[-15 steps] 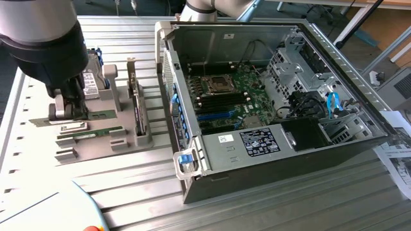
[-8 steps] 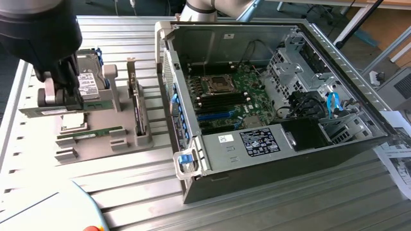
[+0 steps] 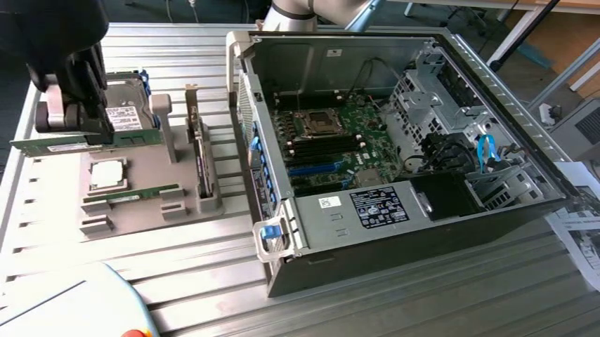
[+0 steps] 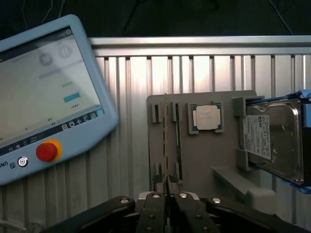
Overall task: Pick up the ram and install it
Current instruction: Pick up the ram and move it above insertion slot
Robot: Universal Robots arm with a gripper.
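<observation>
We see the gripper (image 3: pixel 86 128) over the grey tray (image 3: pixel 140 217), which sits at the exterior view's left end of the ribbed table (image 3: pixel 394 295). Its fingers are pressed in on the ram (image 3: pixel 38 146), pinching the green stick near its middle. The ram lies level, lengthwise along the tray's far edge and just in front of the hard drive (image 3: pixel 126 116), and looks raised off the tray floor. In the wrist view the same stick (image 4: pixel 166 136) shows edge-on as a thin line running out from between the fingertips (image 4: pixel 158 196).

A second green stick (image 3: pixel 131 194) lies in a slot near the tray's front edge, with the square processor (image 3: pixel 106 174) just behind it. A card (image 3: pixel 197 154) stands upright along the tray edge that faces the computer case (image 3: pixel 310 60).

The case is open on the table beside the tray, motherboard (image 3: pixel 338 133) exposed. A teach pendant (image 4: pixel 43 92) with a red button rests at the table's near corner, just off the tray.
</observation>
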